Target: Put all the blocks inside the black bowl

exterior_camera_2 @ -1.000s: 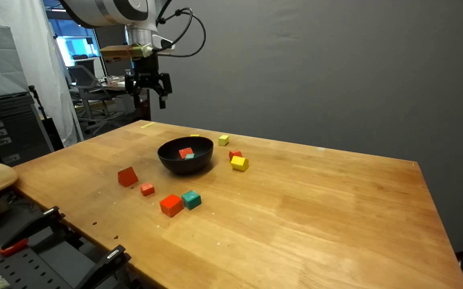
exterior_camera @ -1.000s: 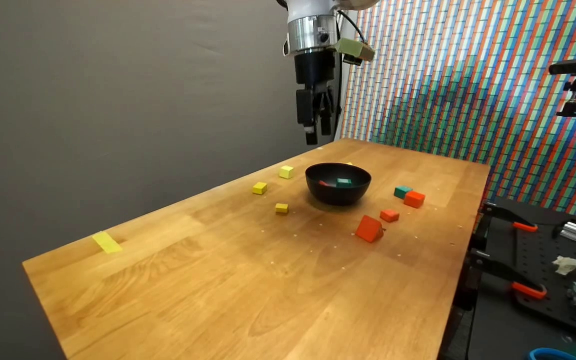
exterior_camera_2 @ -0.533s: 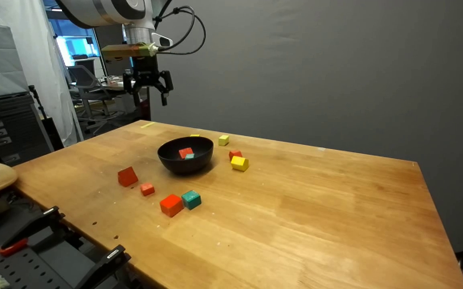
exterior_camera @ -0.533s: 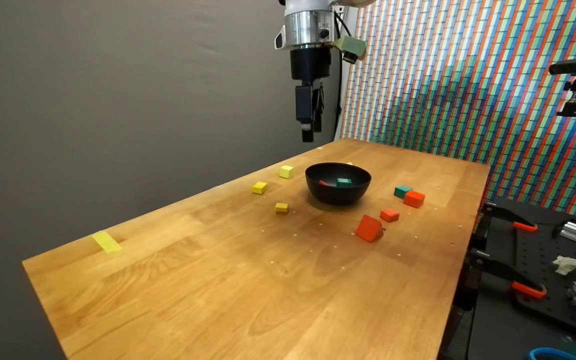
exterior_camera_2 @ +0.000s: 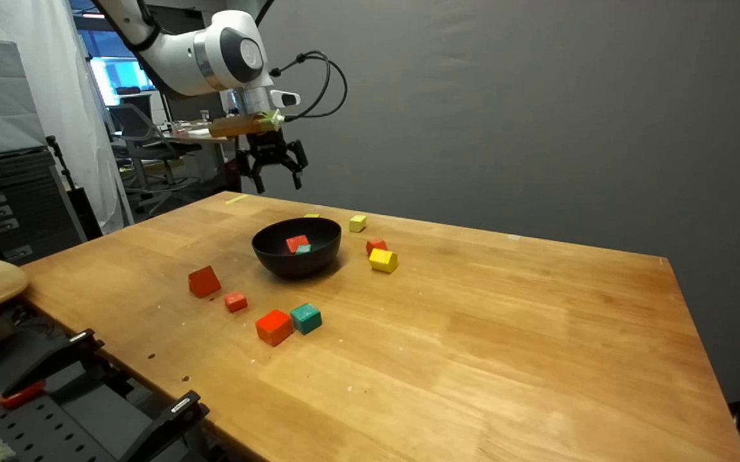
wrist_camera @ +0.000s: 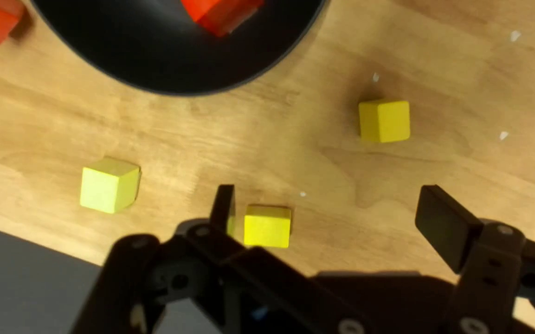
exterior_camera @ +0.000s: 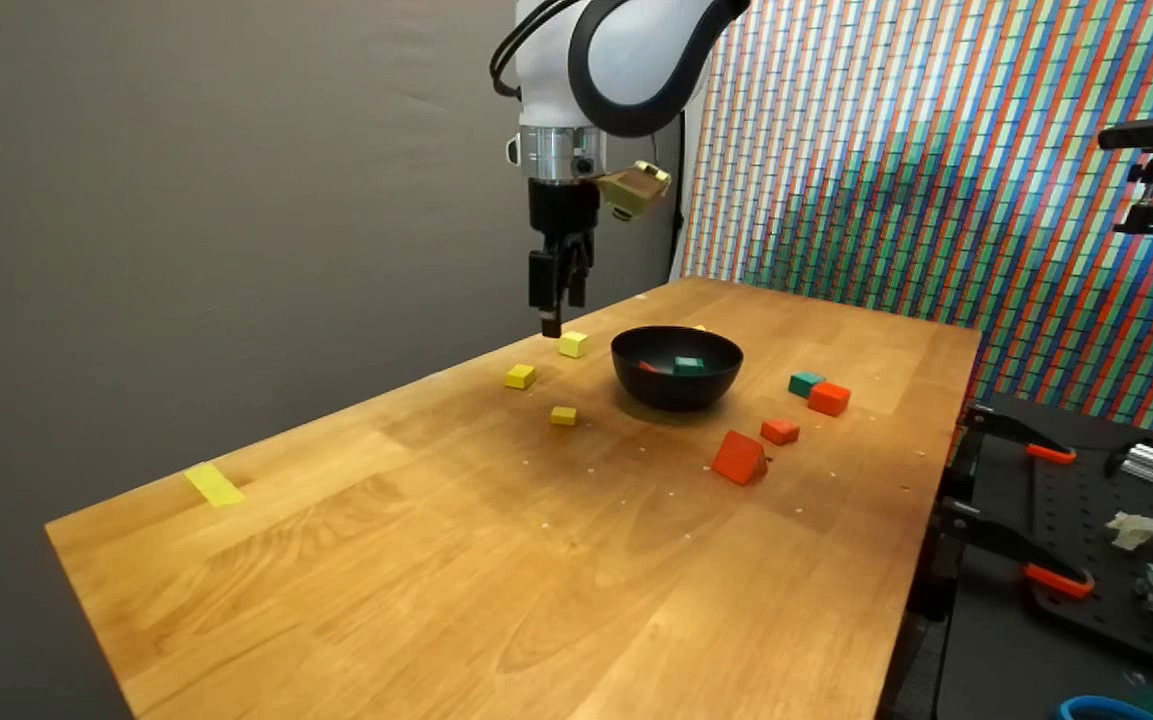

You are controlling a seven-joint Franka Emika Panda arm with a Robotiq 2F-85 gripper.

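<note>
The black bowl (exterior_camera: 676, 390) stands on the table and shows in both exterior views (exterior_camera_2: 296, 264) and at the top of the wrist view (wrist_camera: 179, 69). It holds a red block (exterior_camera_2: 296, 243) and a green block (exterior_camera: 688, 365). Around it lie yellow blocks (exterior_camera: 520, 376), red blocks (exterior_camera_2: 274, 328) and a green block (exterior_camera_2: 306, 319). My gripper (exterior_camera: 564, 315) is open and empty above the table's wall-side edge. In the wrist view a yellow block (wrist_camera: 267, 227) lies below, between the fingers (wrist_camera: 332, 218), close to the left one. Other yellow blocks (wrist_camera: 384, 121) lie farther off.
A flat yellow strip (exterior_camera: 215, 484) lies at a table corner. A grey wall (exterior_camera_2: 504, 128) runs along one table edge. Black clamps with red-orange parts (exterior_camera: 1021, 550) and a side bench are at the opposite edge.
My gripper has come down toward the table and moved left in one exterior view, right in the other. It stays open. The bowl and blocks have not moved.
</note>
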